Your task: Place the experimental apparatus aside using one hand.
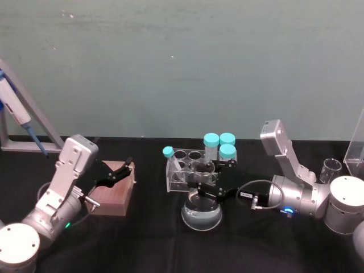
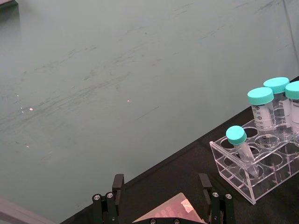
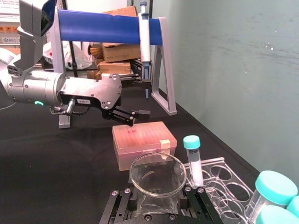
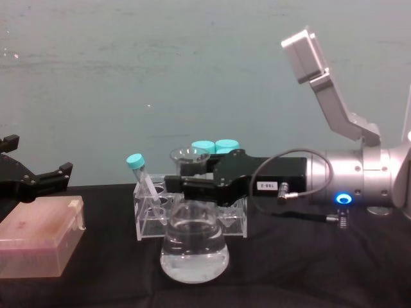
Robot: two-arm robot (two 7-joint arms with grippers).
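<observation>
Black tabletop [image 1: 153, 239], green wall behind. Right gripper [image 4: 186, 179] was clamped on the flask [image 4: 193, 247] neck at table centre, likely for lifting aside. Tube rack [image 1: 190, 169] stood just behind, at 12 o'clock. Left gripper [image 1: 126, 169] hung spread over a pink box [image 1: 114, 196] at 9 o'clock.

Conical flask [image 4: 193, 253] upright on black table, clear liquid inside, just before tube rack [image 4: 151, 215].

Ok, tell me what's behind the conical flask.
Behind the conical flask stands a clear tube rack with teal-capped tubes. The right gripper, around the flask's neck, covers part of the rack, so its remaining wells can't be checked.
</observation>
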